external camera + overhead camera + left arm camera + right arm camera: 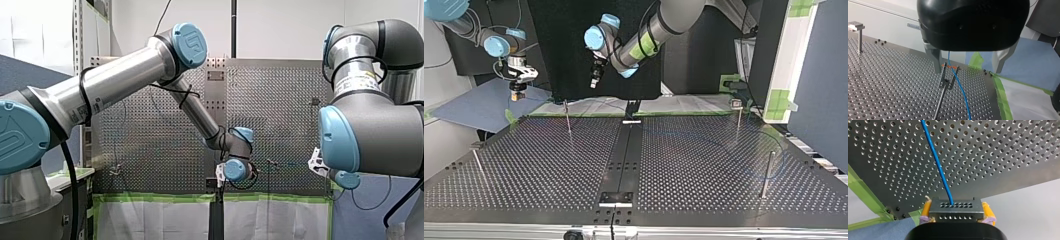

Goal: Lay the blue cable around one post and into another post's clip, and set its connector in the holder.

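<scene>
In the right wrist view my right gripper is shut, its yellow pads clamping a dark connector block. The blue cable runs out of the block and away over the perforated table. My left gripper stands open, its metal fingers spread on either side of a forked clip post. The cable passes by the clip's orange-banded tips. In the top view my right gripper hangs past the table's far left edge and my left gripper hovers above the far middle.
Thin posts stand on the plate at the top view's far left, near left, near right and far right. A small bracket sits on the centre strip near the front edge. Green tape lines the table's far edge.
</scene>
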Robot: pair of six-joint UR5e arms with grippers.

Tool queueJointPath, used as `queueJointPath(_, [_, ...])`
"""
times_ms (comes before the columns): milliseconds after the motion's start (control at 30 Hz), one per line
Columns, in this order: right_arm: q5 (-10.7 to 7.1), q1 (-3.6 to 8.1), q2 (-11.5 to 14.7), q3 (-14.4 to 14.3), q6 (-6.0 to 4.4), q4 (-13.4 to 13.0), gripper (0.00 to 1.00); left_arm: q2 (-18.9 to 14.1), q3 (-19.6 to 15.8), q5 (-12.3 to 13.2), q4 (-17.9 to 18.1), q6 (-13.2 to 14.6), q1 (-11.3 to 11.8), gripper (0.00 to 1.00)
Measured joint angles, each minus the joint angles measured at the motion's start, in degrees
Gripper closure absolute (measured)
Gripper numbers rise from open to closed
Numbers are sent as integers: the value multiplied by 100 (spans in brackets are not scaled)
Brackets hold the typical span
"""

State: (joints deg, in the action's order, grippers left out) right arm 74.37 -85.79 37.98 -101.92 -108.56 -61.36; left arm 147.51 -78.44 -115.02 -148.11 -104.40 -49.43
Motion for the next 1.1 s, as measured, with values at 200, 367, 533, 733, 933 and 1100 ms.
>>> queueJointPath(200, [0, 0, -2, 0, 0, 1, 100, 0, 0, 2, -2, -1, 5, 2])
queueJointPath(367, [0, 1, -4, 0, 0, 0, 100, 0, 0, 2, -1, -9, 9, 2])
queueJointPath(533, [-1, 1, -4, 0, 0, 0, 100, 0, 4, 2, 0, -10, 11, 2])
queueJointPath(733, [-1, 1, -4, 0, 0, 0, 100, 0, 0, 9, 0, -20, 20, 2])
queueJointPath(933, [-1, 1, -6, 0, -1, 0, 100, -6, -2, -50, -37, -155, 24, 2])
queueJointPath(1100, [-1, 1, -6, 0, -5, 0, 100, -41, -20, -107, -215, -252, -32, 2])
